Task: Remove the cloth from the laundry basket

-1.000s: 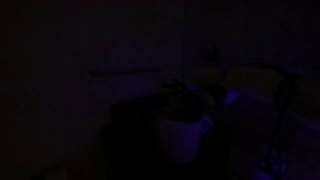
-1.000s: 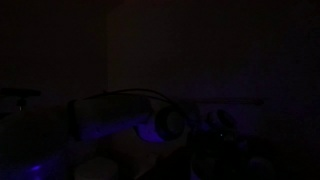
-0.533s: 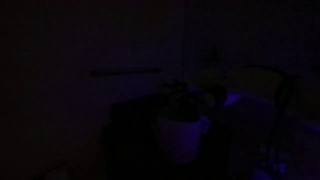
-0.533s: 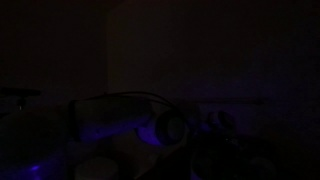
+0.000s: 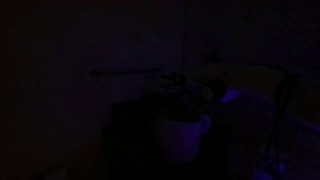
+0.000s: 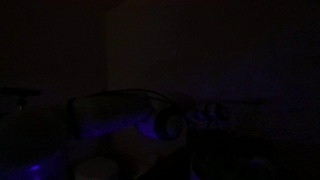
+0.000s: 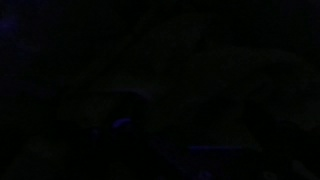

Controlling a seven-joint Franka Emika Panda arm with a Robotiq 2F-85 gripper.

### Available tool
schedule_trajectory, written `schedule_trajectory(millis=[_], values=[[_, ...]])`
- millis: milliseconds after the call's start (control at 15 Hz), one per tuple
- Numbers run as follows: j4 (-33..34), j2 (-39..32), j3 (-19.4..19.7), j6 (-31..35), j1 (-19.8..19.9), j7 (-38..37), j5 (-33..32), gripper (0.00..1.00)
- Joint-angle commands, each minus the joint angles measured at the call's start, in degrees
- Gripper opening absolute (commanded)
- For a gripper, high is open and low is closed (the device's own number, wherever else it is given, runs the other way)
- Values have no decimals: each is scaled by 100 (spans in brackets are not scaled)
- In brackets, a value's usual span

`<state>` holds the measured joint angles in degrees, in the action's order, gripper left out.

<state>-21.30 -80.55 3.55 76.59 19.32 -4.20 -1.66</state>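
The scene is almost dark. In an exterior view the pale bucket-shaped laundry basket (image 5: 183,138) shows faintly at lower centre, tapering downward. A dark shape, the gripper (image 5: 183,100), hangs just above its rim; whether its jaws are open or shut cannot be made out. The cloth cannot be told apart from the dark. In an exterior view the arm's wrist (image 6: 168,125) shows faintly with a blue glow beside it. The wrist view is nearly black.
A faint horizontal bar (image 5: 125,71) runs behind the basket. A curved dark frame (image 5: 262,72) stands to its right. A faint blue glow (image 6: 110,132) lies on the surface near the arm.
The dark gripper shape above the basket seems to have shifted slightly; the frames are too dark to tell more.
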Motion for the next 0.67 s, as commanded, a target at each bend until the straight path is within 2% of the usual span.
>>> schedule_trajectory(millis=[0,67,133,267,600], values=[[32,89,-257,561,-11,590,264,100],[76,46,-307,656,-32,642,314,100],[-243,195,-349,820,-52,596,278,100],[-355,225,-368,919,-47,425,236,100],[-518,269,-187,811,-20,-84,100,100]])
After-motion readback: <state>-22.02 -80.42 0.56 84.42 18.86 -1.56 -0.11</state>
